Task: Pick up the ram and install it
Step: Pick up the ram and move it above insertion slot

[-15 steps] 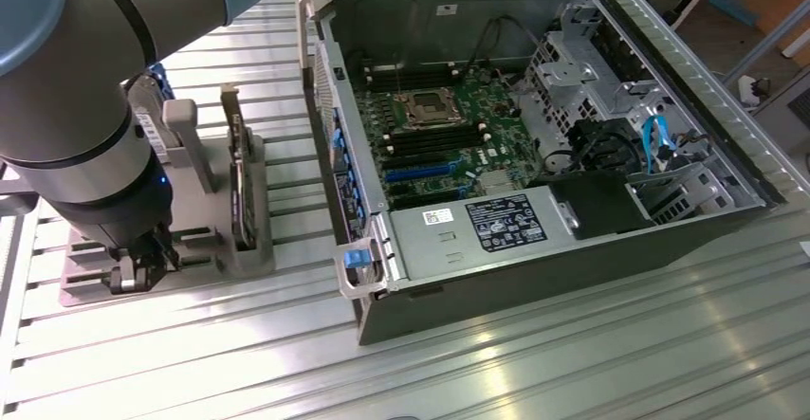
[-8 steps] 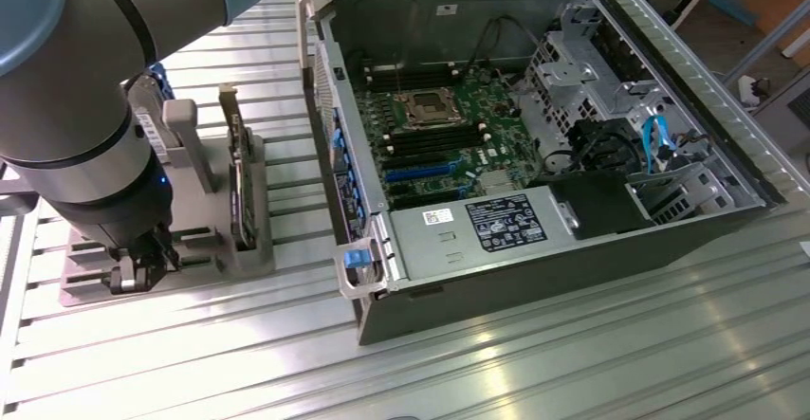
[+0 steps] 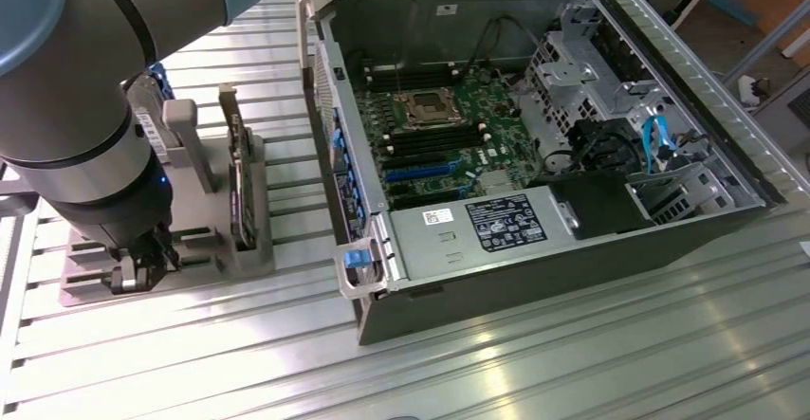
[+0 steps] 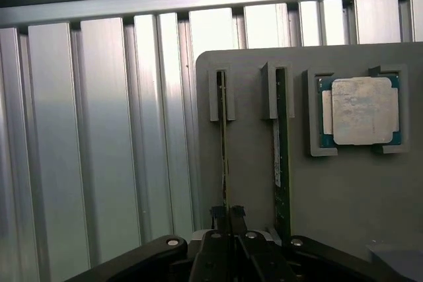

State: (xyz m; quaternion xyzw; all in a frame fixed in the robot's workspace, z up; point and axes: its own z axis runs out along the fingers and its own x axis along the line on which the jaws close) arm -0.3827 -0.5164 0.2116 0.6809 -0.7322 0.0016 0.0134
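The ram [image 4: 224, 130] is pinched near its middle between the nearly closed fingers of the gripper [image 4: 228, 213]. The stick runs away from it, on edge, in the grey holder [image 4: 344, 189]. Its twin stick [image 4: 281, 163] stands just beside the gripper. Held only near its middle, the ram may pivot, slip, or bind in its slot, I judge. The twin's white label and the processor [image 4: 362, 110] beyond carry nothing I can read.
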